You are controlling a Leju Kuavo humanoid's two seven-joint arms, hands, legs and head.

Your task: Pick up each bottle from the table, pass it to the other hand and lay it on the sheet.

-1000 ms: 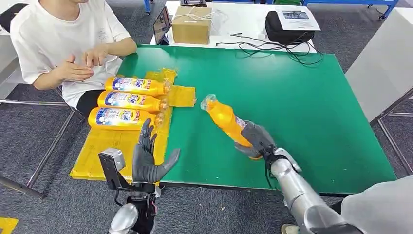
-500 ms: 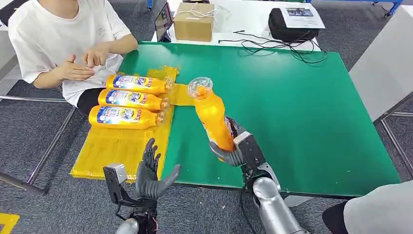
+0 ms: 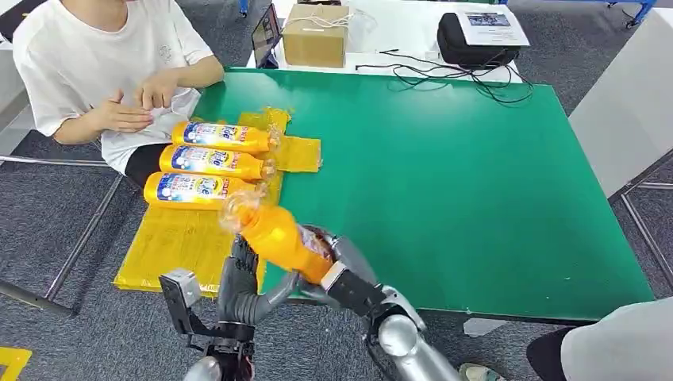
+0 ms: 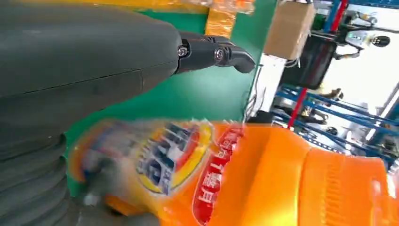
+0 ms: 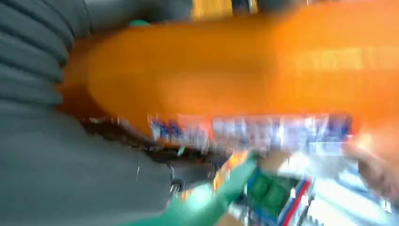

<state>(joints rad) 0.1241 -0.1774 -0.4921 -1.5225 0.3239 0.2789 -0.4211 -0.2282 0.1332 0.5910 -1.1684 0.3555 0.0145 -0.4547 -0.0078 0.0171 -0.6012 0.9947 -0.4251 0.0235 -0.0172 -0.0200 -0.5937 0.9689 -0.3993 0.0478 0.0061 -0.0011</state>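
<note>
My right hand [image 3: 343, 275] grips an orange bottle [image 3: 278, 236] by its base, cap end pointing left, above the front edge of the green table [image 3: 476, 175]. The bottle is in the air close to, but clear of, the raised fingers of my left hand [image 3: 238, 287], which is open with its thumb spread. In the left wrist view the bottle [image 4: 263, 179] sits close to the palm of the left hand [image 4: 70, 61]; the thumb stands apart from it. The right wrist view shows the bottle [image 5: 226, 66] blurred against the right hand [image 5: 47, 165]. Three orange bottles [image 3: 210, 163] lie side by side on the yellow sheet [image 3: 174, 246].
A person in a white shirt [image 3: 95, 63] sits at the table's left, hands near the sheet. A cardboard box [image 3: 315, 36], a black bag [image 3: 476, 44] and cables [image 3: 444, 75] are on the white table behind. A pale surface [image 3: 619, 103] stands at the right.
My right arm has swung the bottle left and back toward me, from above the table's middle to over my left hand. The left hand has barely moved.
</note>
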